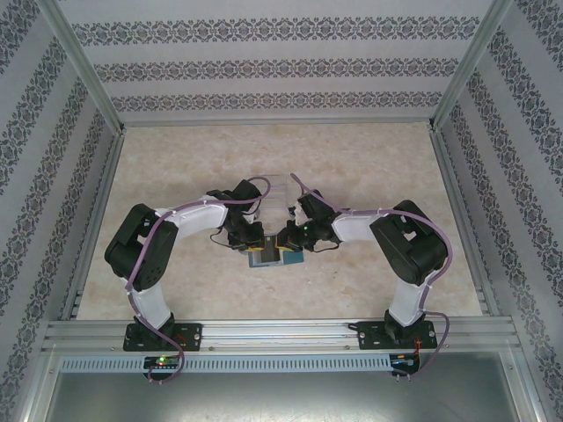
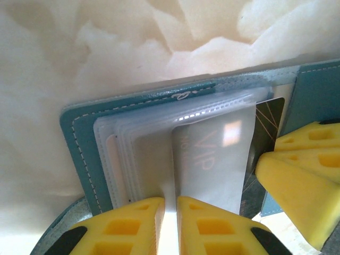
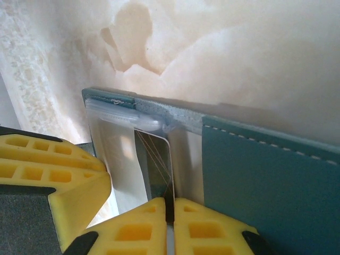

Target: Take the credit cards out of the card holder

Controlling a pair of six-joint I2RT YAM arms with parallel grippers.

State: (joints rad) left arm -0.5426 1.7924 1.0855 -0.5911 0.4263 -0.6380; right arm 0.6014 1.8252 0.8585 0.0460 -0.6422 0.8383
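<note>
Card holder, one, two credit cards showing

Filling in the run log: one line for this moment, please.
left gripper shut on card holder sleeve | right gripper shut on dark card | card partly in pocket

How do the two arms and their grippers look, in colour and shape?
The left arm and right arm have black joints, white shells and a mauve cable along each. The left gripper and right gripper have yellow wedge-shaped fingers with recessed pockets.
</note>
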